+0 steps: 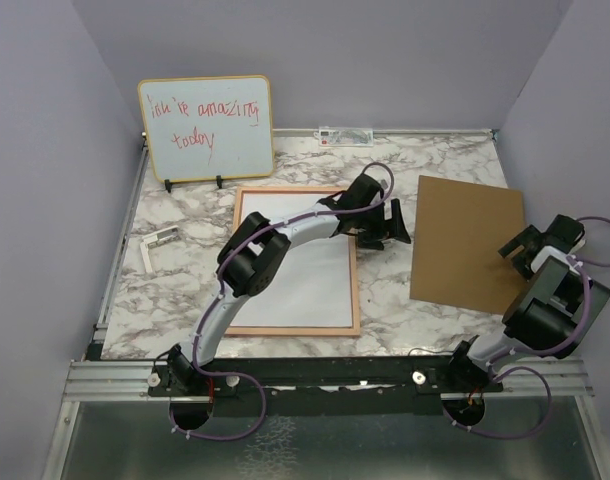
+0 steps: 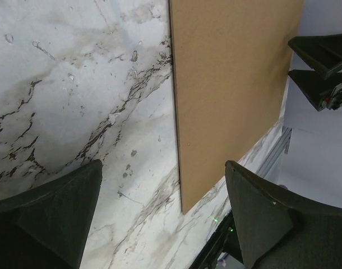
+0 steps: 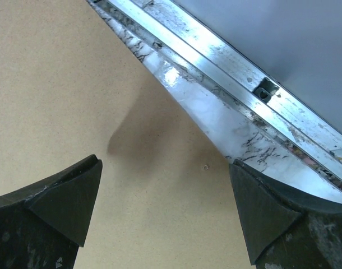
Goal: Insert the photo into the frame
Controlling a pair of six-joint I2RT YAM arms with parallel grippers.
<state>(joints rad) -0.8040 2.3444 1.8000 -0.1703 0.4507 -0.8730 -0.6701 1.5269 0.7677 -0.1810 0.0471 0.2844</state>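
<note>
The large rectangular frame [image 1: 357,290] with its thin pinkish light-wood border lay flat on the white-and-grey marbled counter [image 1: 185,290], left of centre, its long axis running from the near edge towards the back wall; a plain white rectangular sheet filled its opening. The flat brown rectangular photo, its back up, lay apart from the frame, to its right, its long axis roughly the same way but turned a little; a strip of bare marble separated the two.

The left tool [image 1: 385,238] hung over that strip, just past the frame's right border, its fingers spread wide and gripping nothing; its wrist view showed the photo's left edge running between them on the counter below. The right tool [image 1: 523,250] hovered over the photo's right edge, fingers likewise wide apart and empty, with photo surface under them in its own view.

The coming step, by my judgement, was to bring the photo over onto the frame; the photo lay to the right of the left tool and directly under the right one, so the right arm was the nearer, and the carry would run leftward across the photo's short axis. A yellow-edged whiteboard [image 1: 207,128] with red handwriting stood at the back, well apart.
</note>
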